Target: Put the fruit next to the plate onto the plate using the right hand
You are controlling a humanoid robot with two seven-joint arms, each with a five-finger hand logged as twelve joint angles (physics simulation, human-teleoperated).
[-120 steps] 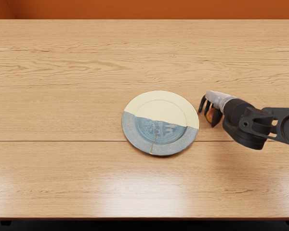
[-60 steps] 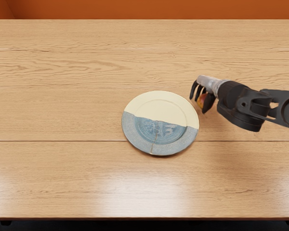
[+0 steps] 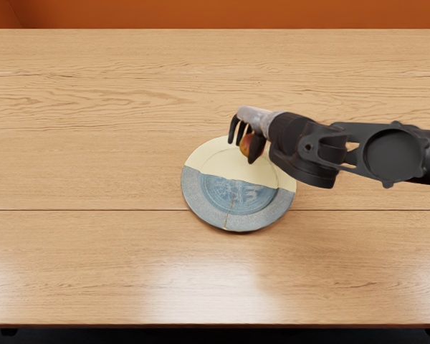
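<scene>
The right hand [image 3: 249,130] has swung left from beside the plate [image 3: 222,204] and now hangs over its cream far part, fingers curled around the fruit [image 3: 246,143], which shows orange-red between them. With the plate just beneath the hand, the carry looks nearly done. Lowering and letting go remain.

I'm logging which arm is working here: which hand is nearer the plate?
Right. The right hand hangs above the far cream rim of the plate, closed around the fruit. The left hand is not in view, so its position cannot be compared.
</scene>
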